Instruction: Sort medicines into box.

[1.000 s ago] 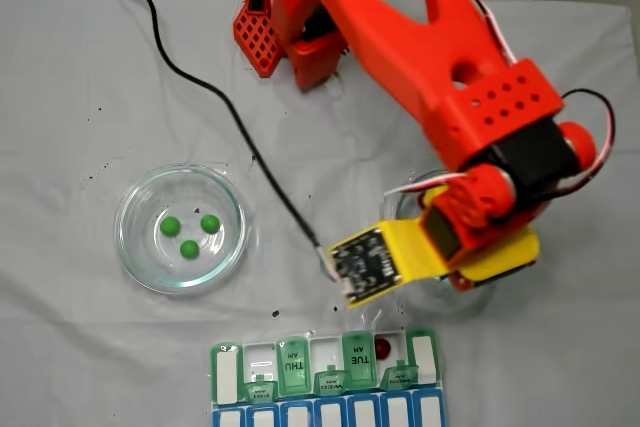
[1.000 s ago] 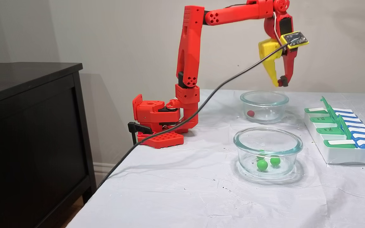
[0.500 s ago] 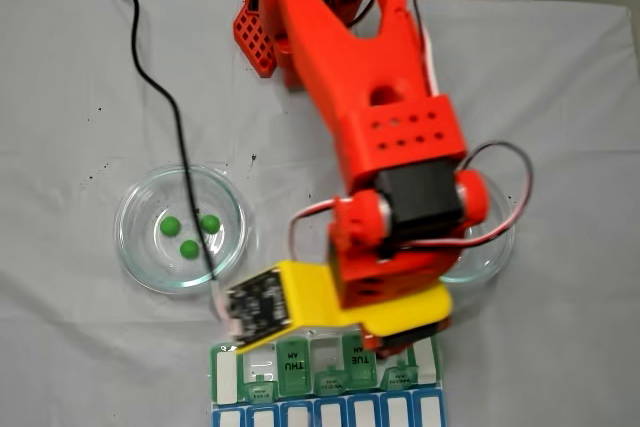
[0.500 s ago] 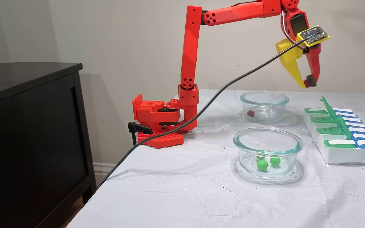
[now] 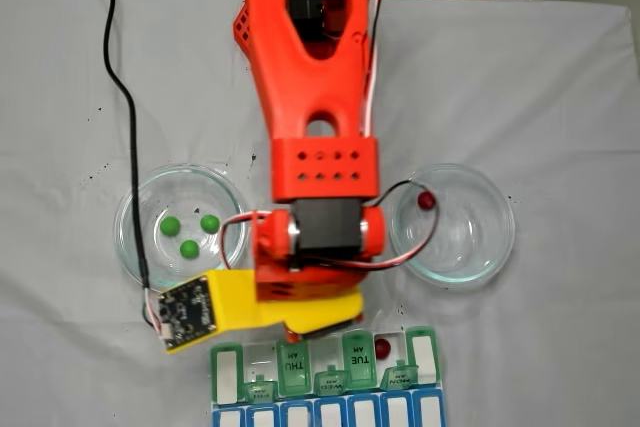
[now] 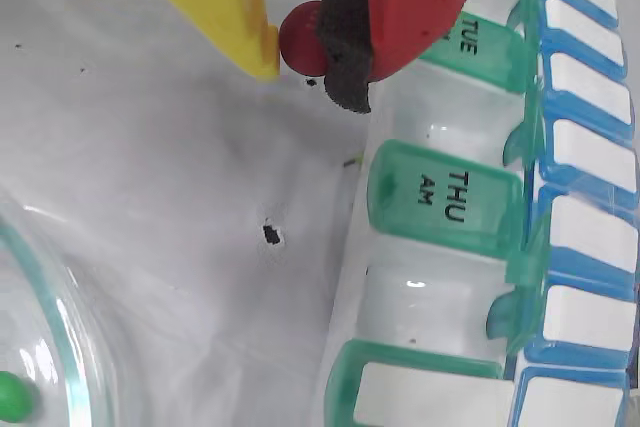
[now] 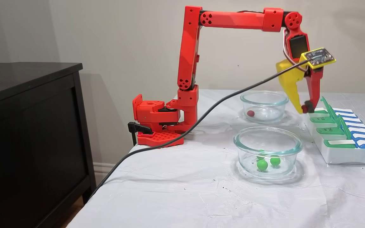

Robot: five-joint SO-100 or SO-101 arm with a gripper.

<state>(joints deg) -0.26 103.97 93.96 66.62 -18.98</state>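
End effector point(image 6: 298, 45) is pinching a dark red ball point(image 6: 300, 39) between the yellow jaw and the padded red jaw, just beside the pill organizer's point(image 6: 440, 277) green AM row, above the worktop point(image 6: 150, 147). The ball looks light, smooth and prone to rolling; grip across its middle. One red ball point(image 5: 382, 349) already sits in an open compartment.

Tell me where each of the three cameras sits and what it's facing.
A fixed view: overhead, looking down on the pill organizer and both bowls; arm from above.
Wrist view: on the arm, looking down at the tool pinching a red ball.
A fixed view: table-side, whole arm in profile.
Both fixed views share the green balls.
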